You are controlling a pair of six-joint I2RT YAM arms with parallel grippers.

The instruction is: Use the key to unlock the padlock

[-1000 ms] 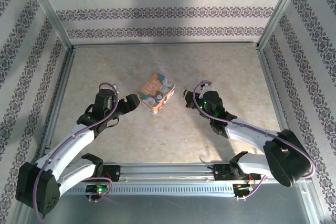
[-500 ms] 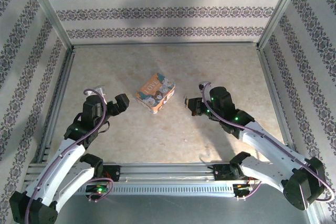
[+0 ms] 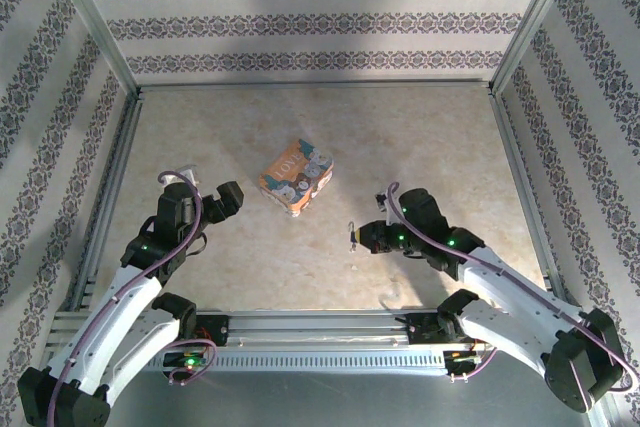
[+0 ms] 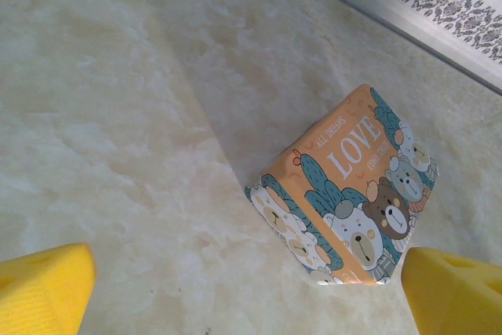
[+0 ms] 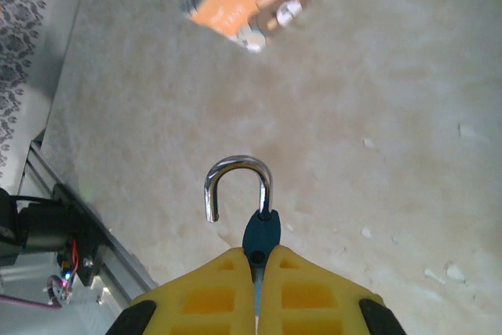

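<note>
Right now the right gripper (image 5: 255, 260) has its yellow fingers (image 5: 306, 288) pressed tight together on a tiny padlock (image 5: 260, 229). The lock has a small blue body and a bent silver hoop on top. One end of the hoop hangs free, so the hoop is open. I cannot tell if a key is in it. The lock sticks out past the fingertips, above the pale table (image 3: 400, 137).

The left gripper (image 4: 251, 292) has its yellow fingers (image 4: 43, 292) spread wide apart and holds nothing.

An orange box (image 4: 345, 186) with white "LOVE" letters and bears lies flat on the table, just past the left fingers and not touching them. From above, the box sits near the middle of the table. The left gripper is near it on the left. The right gripper is off to the right and closer to the front edge, apart from the box.
</note>
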